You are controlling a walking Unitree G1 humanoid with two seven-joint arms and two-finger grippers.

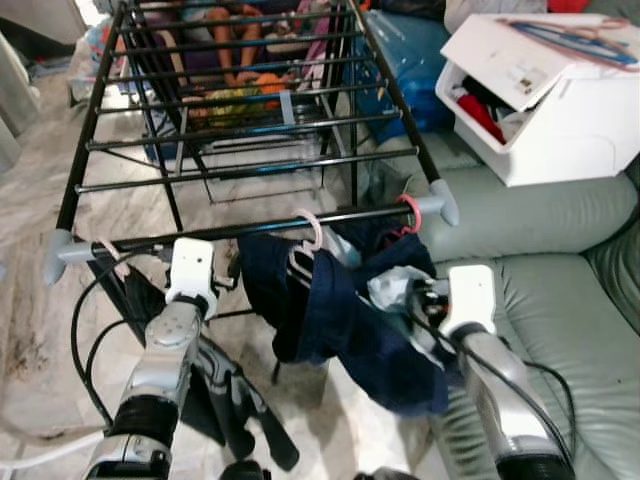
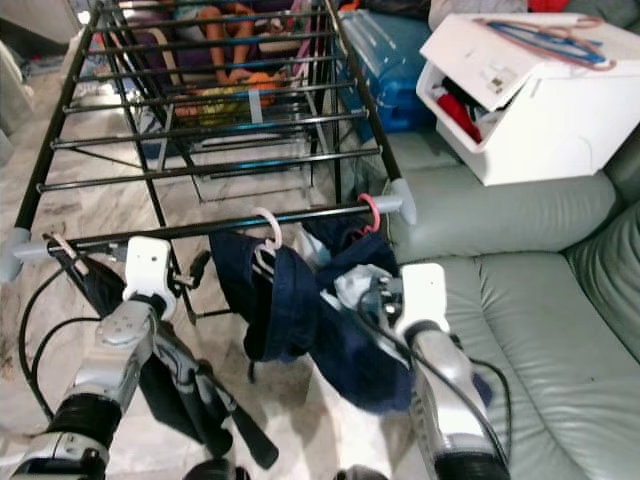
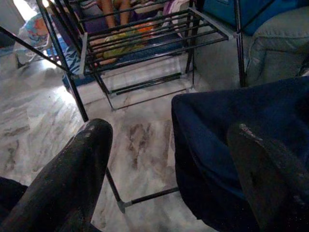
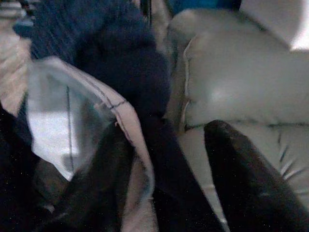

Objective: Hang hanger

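A pale pink hanger hooks over the front bar of the black drying rack. A navy garment droops from it in a bunch. A second, red hanger hook sits on the same bar near the right grey corner. My left gripper is just below the bar, left of the navy garment, open with nothing between its fingers. My right gripper is pushed into the garment's right side; its fingers stand apart, with navy cloth and a pale lining lying over one of them.
A grey-green sofa is close on the right, with a white box of clothes on its back. A blue bag lies behind it. A dark garment hangs low at the left. Beneath is marble floor.
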